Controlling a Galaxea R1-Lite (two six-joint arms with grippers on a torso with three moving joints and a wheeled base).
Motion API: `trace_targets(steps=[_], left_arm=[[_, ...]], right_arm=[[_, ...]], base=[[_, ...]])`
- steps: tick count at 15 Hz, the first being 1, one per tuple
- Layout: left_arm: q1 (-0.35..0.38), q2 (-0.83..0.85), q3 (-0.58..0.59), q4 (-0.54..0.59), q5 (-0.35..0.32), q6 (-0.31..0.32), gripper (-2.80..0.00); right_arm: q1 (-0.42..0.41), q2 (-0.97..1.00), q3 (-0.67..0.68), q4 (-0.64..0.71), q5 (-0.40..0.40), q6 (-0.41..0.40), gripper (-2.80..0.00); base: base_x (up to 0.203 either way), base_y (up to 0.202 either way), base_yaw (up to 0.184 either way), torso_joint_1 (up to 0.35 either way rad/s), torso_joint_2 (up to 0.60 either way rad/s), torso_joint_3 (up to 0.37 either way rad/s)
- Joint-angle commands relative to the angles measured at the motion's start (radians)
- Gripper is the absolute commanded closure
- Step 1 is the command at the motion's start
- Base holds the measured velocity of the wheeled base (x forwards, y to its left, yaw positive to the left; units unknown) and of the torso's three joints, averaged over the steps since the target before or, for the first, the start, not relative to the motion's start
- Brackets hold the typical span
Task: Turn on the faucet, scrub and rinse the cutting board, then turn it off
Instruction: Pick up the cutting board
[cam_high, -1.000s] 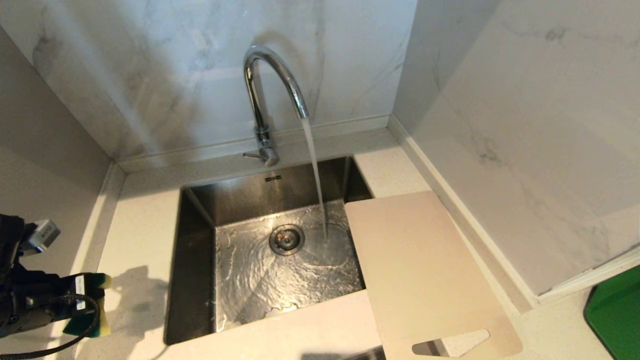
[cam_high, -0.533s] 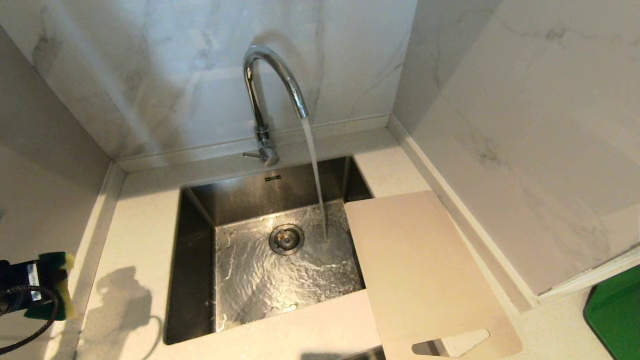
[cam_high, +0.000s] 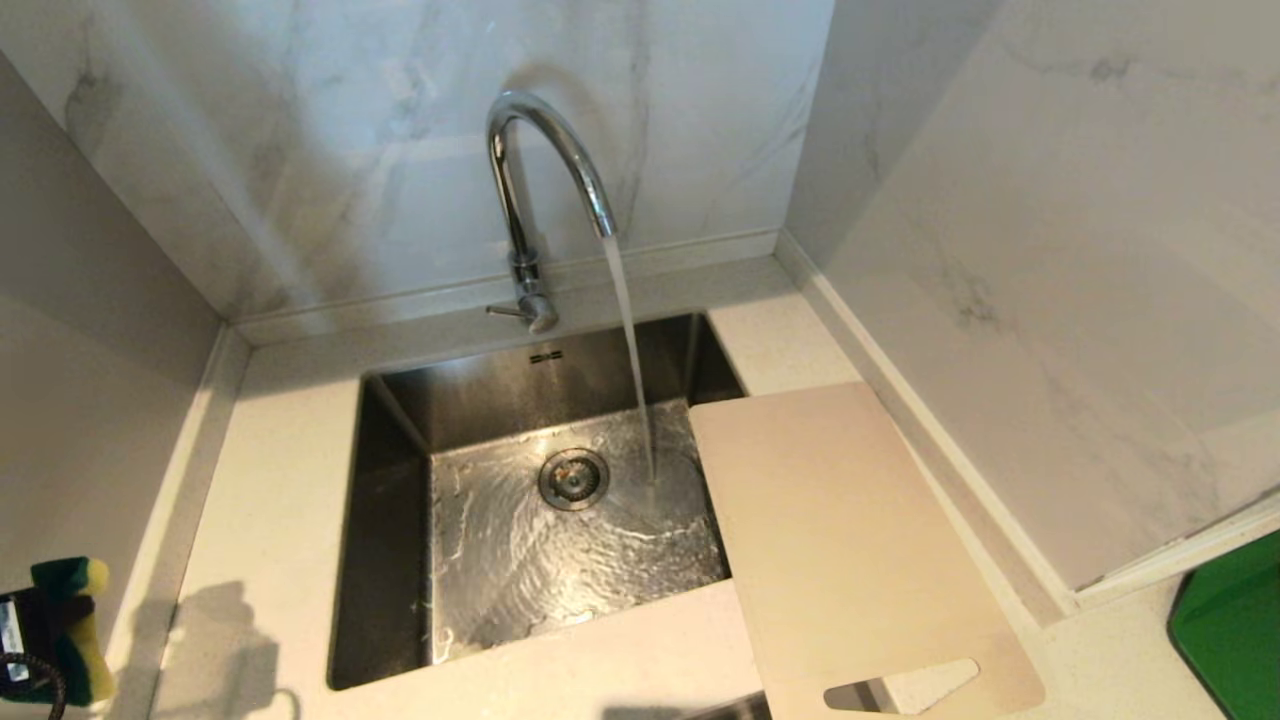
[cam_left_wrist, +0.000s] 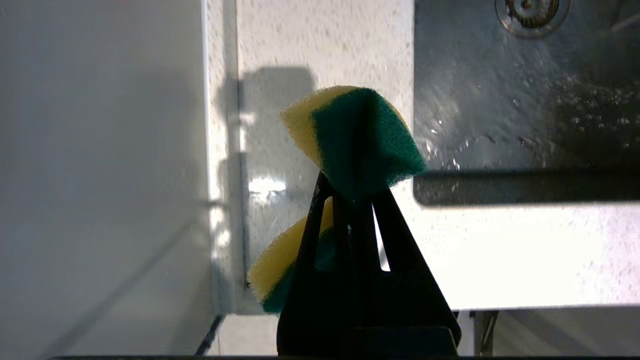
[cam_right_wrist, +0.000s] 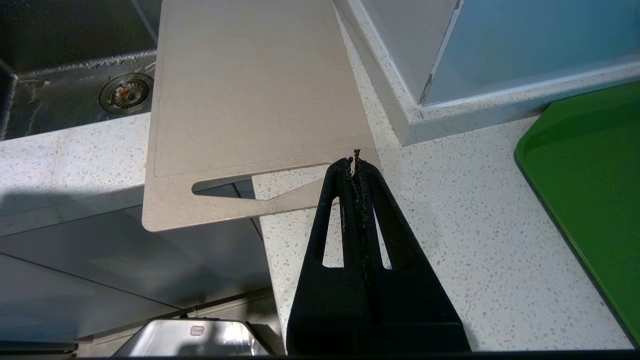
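The chrome faucet (cam_high: 530, 170) stands behind the steel sink (cam_high: 395, 420), and water pours from its spout onto the sink floor beside the drain. The pale beige cutting board (cam_high: 840, 540) lies flat across the sink's right rim and the counter, its handle slot toward me; it also shows in the right wrist view as the cutting board (cam_right_wrist: 250, 85). My left gripper (cam_left_wrist: 352, 192) is shut on a yellow and green sponge (cam_left_wrist: 360, 135), held above the counter left of the sink; that sponge (cam_high: 65, 625) sits at the head view's bottom left edge. My right gripper (cam_right_wrist: 356, 165) is shut and empty, parked over the counter near the board's handle end.
Marble walls close in behind and on the right of the sink. A green tray (cam_high: 1235, 640) lies on the counter at the far right. A wall panel (cam_high: 90, 400) stands close on the left of the sponge. The drain (cam_high: 573, 478) sits mid-sink.
My left gripper with the sponge has drawn back toward the bottom left corner of the head view, and its shadow on the counter has slid down with it. Water keeps running; the board has not moved.
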Motion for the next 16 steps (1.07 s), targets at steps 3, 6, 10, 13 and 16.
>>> trace_targets(steps=[3,6,10,13,16], left_arm=[[0.003,-0.099,0.094,-0.001,-0.075,-0.005,0.0],[0.013,-0.177,0.138,0.002,-0.08,-0.003,0.0],[0.02,-0.29,0.182,0.013,-0.078,0.002,0.0],[0.072,-0.407,0.228,0.014,-0.079,0.062,0.0],[0.087,-0.54,0.242,0.067,-0.081,0.096,0.0]], right_arm=[[0.0,0.0,0.0,0.0,0.0,0.0,0.0],[0.0,0.0,0.0,0.0,0.0,0.0,0.0],[0.0,0.0,0.0,0.0,0.0,0.0,0.0],[0.0,0.0,0.0,0.0,0.0,0.0,0.0],[0.0,0.0,0.0,0.0,0.0,0.0,0.0]], base=[[0.0,0.0,0.0,0.0,0.0,0.0],[0.0,0.0,0.0,0.0,0.0,0.0],[0.0,0.0,0.0,0.0,0.0,0.0],[0.0,0.0,0.0,0.0,0.0,0.0],[0.0,0.0,0.0,0.0,0.0,0.0]])
